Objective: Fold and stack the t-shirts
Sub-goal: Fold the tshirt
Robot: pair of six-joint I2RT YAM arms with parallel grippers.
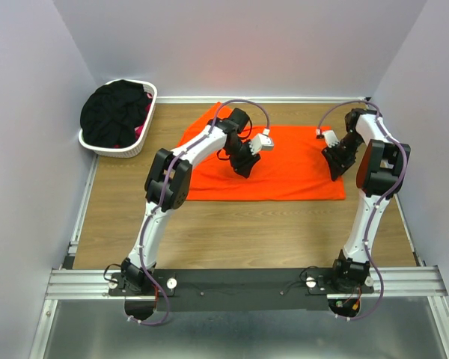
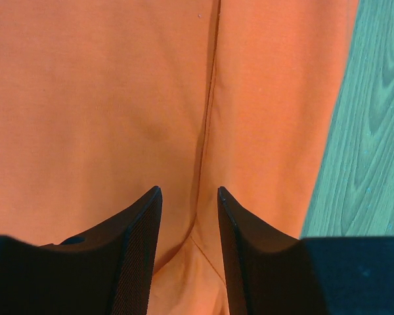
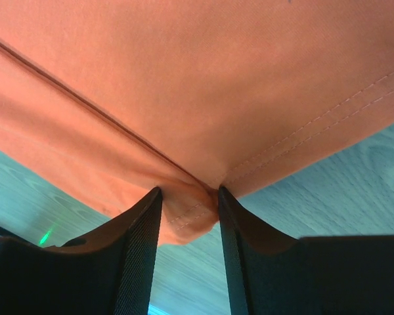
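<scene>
The bright orange t-shirt [image 1: 292,168] lies flat on the wooden table as a wide rectangle. My left gripper [image 1: 242,168] points down onto its middle. In the left wrist view the left gripper [image 2: 189,190] stands open, astride a seam of the orange t-shirt [image 2: 85,98]. My right gripper [image 1: 335,170] is at the shirt's right edge. There the right gripper [image 3: 189,190] is open, with a bunched hemmed corner of the orange t-shirt [image 3: 217,79] lying between its fingertips. Black t-shirts [image 1: 112,112] and a bit of pink cloth [image 1: 141,129] lie in the basket.
A white laundry basket [image 1: 151,97] stands at the table's back left corner against the wall. Bare wooden table [image 1: 247,232] runs between the shirt and the arm bases. Walls close in the left, back and right sides.
</scene>
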